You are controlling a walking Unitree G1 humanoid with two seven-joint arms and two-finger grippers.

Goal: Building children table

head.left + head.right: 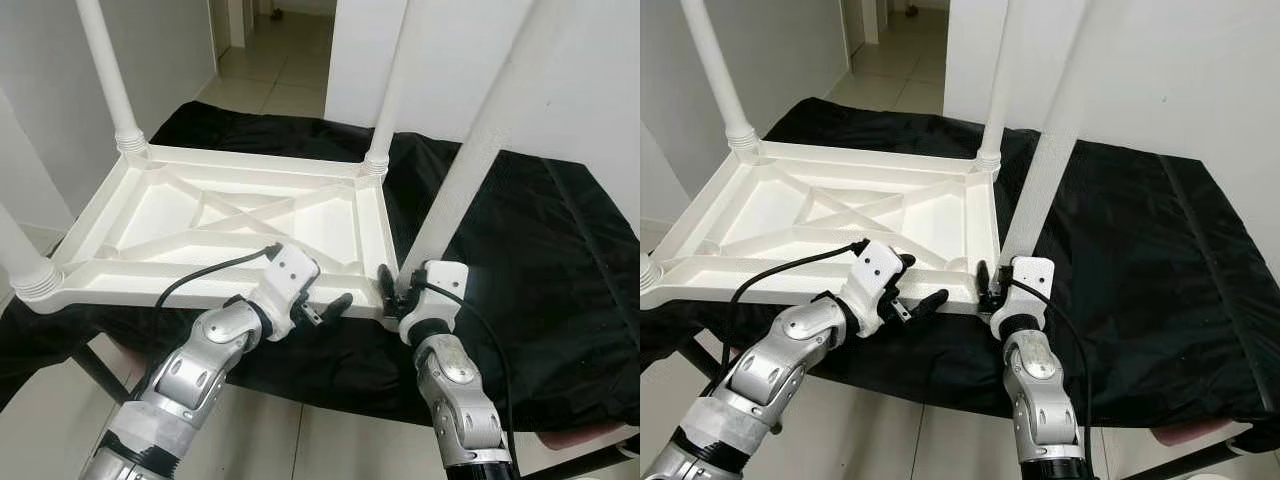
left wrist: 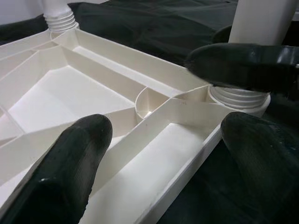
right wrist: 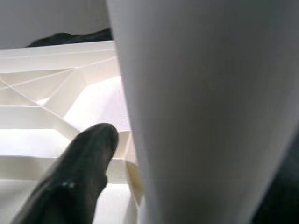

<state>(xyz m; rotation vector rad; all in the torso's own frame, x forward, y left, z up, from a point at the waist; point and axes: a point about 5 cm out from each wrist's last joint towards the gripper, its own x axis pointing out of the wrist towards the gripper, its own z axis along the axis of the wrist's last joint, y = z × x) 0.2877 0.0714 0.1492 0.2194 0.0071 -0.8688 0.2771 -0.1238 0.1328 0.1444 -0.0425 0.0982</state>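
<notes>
Right now the right gripper [image 1: 392,290] is open at the table leg [image 1: 470,160]; just beside it, the left gripper [image 1: 325,308] gapes at the tabletop [image 1: 240,215] edge.

No legible text, labels, brand marks, numbers or signs appear in any view.
</notes>
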